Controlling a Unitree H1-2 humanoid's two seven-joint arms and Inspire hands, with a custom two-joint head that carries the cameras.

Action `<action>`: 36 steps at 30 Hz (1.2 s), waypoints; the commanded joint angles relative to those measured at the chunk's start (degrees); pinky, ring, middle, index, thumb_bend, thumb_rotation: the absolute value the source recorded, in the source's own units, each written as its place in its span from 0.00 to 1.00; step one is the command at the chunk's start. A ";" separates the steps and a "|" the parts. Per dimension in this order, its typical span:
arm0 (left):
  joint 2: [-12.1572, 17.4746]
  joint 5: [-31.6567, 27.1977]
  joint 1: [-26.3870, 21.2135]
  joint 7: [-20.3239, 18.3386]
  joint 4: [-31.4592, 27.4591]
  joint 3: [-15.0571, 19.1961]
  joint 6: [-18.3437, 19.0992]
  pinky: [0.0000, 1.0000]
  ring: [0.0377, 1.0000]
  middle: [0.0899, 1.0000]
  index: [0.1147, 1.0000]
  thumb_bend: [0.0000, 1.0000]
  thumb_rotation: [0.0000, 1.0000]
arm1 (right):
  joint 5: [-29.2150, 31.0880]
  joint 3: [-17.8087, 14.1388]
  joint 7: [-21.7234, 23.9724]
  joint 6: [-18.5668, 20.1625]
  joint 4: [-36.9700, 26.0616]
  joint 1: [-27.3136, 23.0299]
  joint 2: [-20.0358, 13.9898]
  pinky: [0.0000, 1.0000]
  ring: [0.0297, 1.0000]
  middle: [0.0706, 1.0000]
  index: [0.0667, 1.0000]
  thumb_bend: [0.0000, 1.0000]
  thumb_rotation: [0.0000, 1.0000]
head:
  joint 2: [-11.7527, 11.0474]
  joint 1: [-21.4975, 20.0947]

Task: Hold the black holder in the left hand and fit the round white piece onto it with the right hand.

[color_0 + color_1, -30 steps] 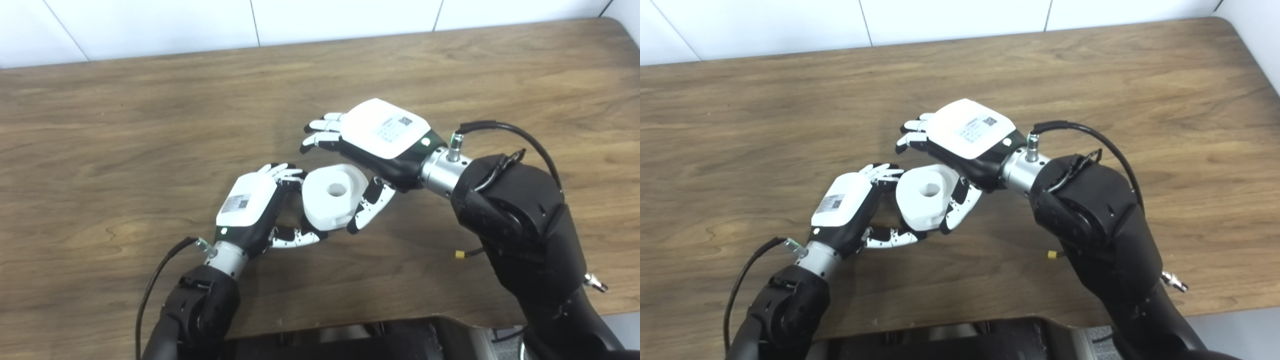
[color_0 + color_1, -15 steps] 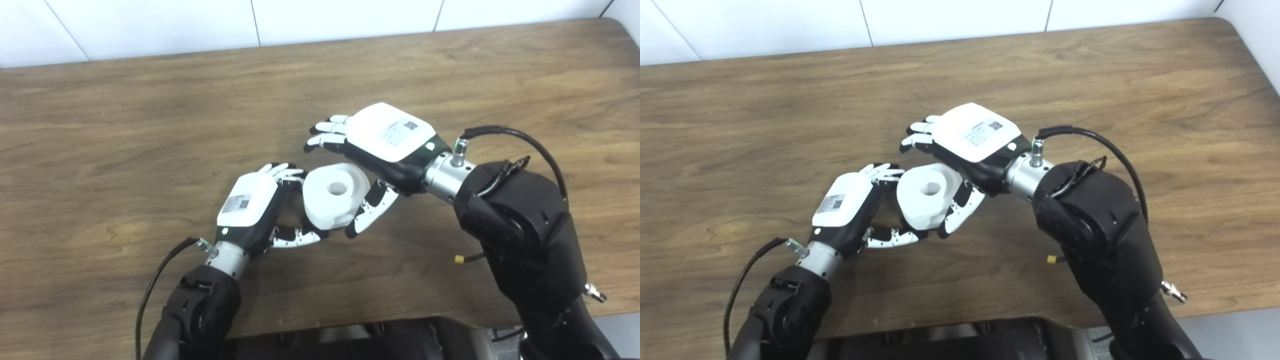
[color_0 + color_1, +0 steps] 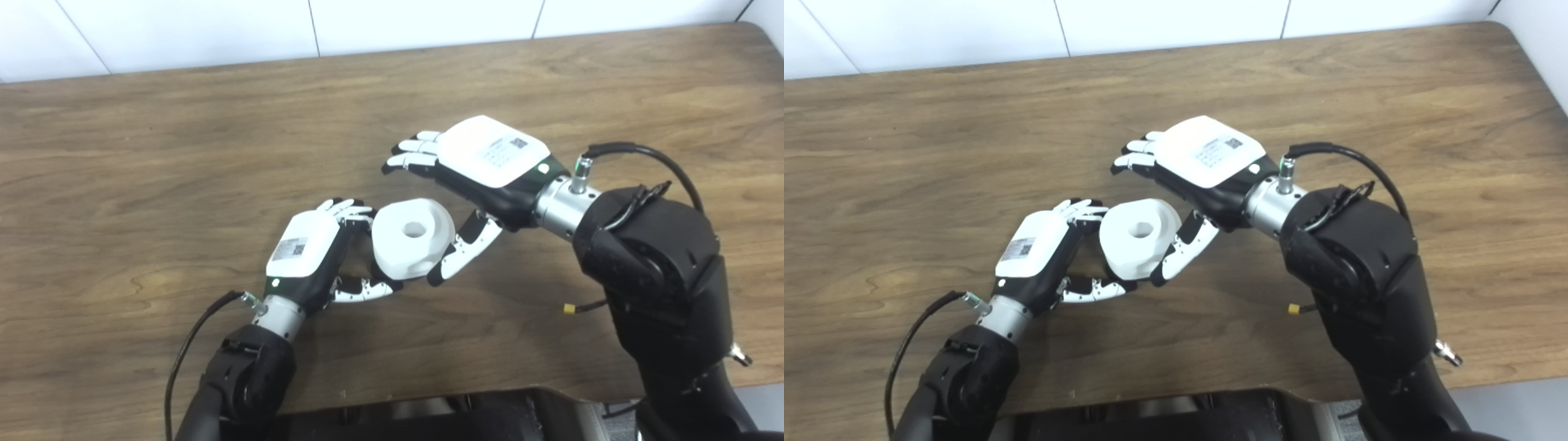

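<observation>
Hands meet near the middle of the wooden table (image 3: 153, 153). From the left eye view, we see our left hand (image 3: 306, 254) reaching up from the lower left, its white back plate facing up and its fingers (image 3: 346, 208) curled over toward the round white piece (image 3: 411, 241). Its thumb (image 3: 361, 291) stretches along underneath the piece, so the hand is wrapped around whatever sits below the piece. The black holder itself is hidden there, and we cannot tell how the piece sits on it. The piece is a thick ring with a round hole on top, tilted slightly toward the camera. Our right hand (image 3: 484, 165) hovers above and to the right of it, palm down, fingers spread and extended to the left, grasping nothing. Its thumb (image 3: 462, 251) points down and left, its tip just beside the piece's right edge; contact is unclear.

From the right eye view, the left hand (image 3: 1035, 251) shows the same curled pose against the piece (image 3: 1139, 236). The right hand (image 3: 1206, 156) floats clear above it, fingers (image 3: 1136, 156) loose and apart, with table visible between them and the piece. Its forearm angles in from the lower right, wrist bent, a black cable (image 3: 1347, 162) arching over the wrist.
</observation>
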 commanded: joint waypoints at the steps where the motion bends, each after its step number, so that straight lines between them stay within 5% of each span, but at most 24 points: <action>1: 0.87 0.81 0.82 -2.53 1.16 -0.91 0.69 0.93 0.86 0.76 0.43 0.51 0.06 | 0.83 -1.04 -0.19 0.23 -1.62 -2.55 -0.61 0.80 0.94 0.91 0.86 1.00 0.53 | -0.44 0.30; 4: 1.02 1.38 0.78 -2.80 1.18 -1.11 0.84 0.93 0.86 0.77 0.43 0.51 0.07 | 0.90 -1.45 -0.86 -0.20 -0.50 -3.33 -0.99 0.81 0.94 0.91 0.86 1.00 0.56 | -0.53 0.45; 7: 1.05 2.32 0.82 -3.12 1.09 -1.27 1.42 0.92 0.86 0.79 0.72 0.73 0.15 | 0.61 -1.71 -1.91 -0.70 0.71 -4.17 -1.22 0.82 0.94 0.91 0.87 1.00 0.61 | -0.62 0.89; 13: 0.85 2.84 0.65 -3.89 1.22 -1.04 2.37 0.93 0.88 0.85 0.86 0.86 0.22 | 0.83 -2.14 -3.58 -0.81 2.02 -4.90 -1.41 0.80 0.94 0.91 0.87 1.00 0.63 | -1.12 1.88; 21: -0.01 2.48 0.29 -7.21 -0.64 0.32 5.29 0.93 0.91 0.89 0.94 0.96 0.29 | 1.48 -2.88 -3.93 -0.65 2.06 -4.82 -2.56 0.81 0.95 0.91 0.89 1.00 0.64 | -1.36 2.81; 28: -0.36 2.11 -0.92 -13.84 -5.46 3.09 10.92 0.95 0.93 0.91 0.97 0.96 0.31 | 2.13 -3.45 -4.79 -0.71 2.55 -4.27 -3.25 0.81 0.95 0.91 0.89 1.00 0.62 | -2.30 4.38; 36: 1.57 -0.33 -3.67 -22.58 -11.40 8.14 17.88 0.87 0.96 0.95 0.99 0.94 0.30 | 2.68 -3.49 -6.85 -0.52 4.08 -3.78 -3.88 0.82 0.94 0.91 0.89 1.00 0.62 | -3.65 5.88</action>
